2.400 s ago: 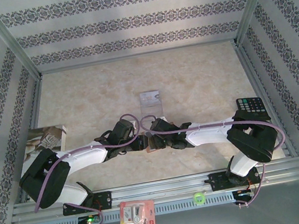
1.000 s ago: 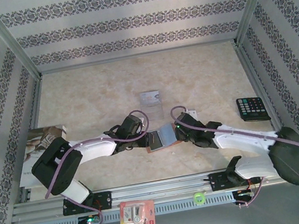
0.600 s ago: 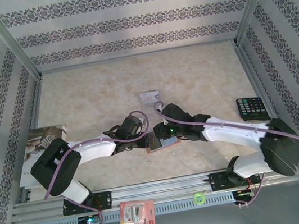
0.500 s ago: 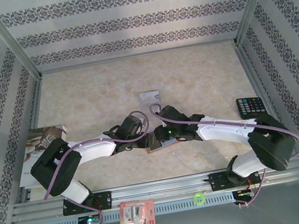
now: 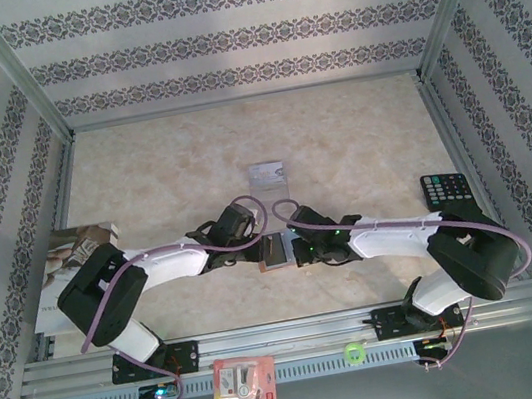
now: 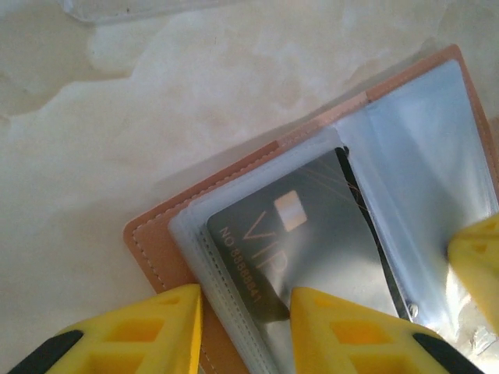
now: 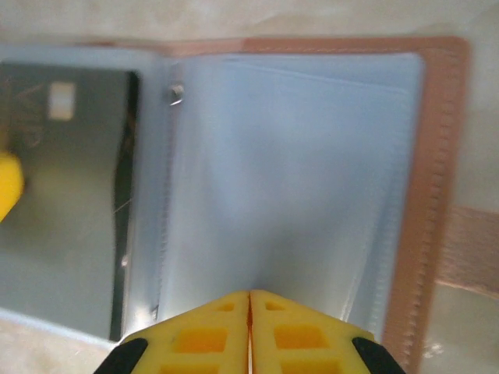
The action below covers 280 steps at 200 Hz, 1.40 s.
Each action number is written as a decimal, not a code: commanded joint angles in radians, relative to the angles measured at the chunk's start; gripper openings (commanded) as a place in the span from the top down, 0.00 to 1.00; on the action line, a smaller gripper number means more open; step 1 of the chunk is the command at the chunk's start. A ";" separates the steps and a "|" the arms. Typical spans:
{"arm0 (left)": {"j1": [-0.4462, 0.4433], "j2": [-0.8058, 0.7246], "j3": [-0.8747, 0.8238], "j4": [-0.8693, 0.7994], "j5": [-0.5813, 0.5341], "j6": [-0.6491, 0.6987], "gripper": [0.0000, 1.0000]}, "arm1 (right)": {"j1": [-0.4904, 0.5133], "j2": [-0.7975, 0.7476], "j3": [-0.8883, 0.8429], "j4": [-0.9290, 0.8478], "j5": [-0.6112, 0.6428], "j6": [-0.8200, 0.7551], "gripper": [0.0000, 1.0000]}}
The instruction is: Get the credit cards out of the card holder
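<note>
Holder spread flat between left gripper and right gripper, mostly covered by both from above.

Left jaws parted, straddling the holder's stitched edge: one finger outside it, the other pressing on a grey card in its clear sleeve, hiding the card's near end. Right fingers clenched tip to tip over an empty-looking sleeve page; cannot tell whether any plastic is pinched between them. Card's other edge tucked under the fold by the rivet, blurred from the right wrist. Stitched border close to the right of the shut tips. Bare table ahead of both grippers, with a clear plastic case lying just beyond them, apart from the holder.
</note>
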 commanded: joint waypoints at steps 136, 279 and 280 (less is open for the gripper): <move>-0.006 -0.027 -0.070 0.058 0.043 -0.061 0.81 | -0.079 -0.027 0.003 0.171 -0.207 0.125 0.76; -0.008 -0.049 -0.112 0.081 0.048 -0.100 0.84 | -0.120 0.092 -0.042 0.296 -0.262 0.192 0.77; -0.008 -0.049 -0.113 0.082 0.047 -0.100 0.84 | -0.119 0.094 -0.041 0.296 -0.261 0.192 0.77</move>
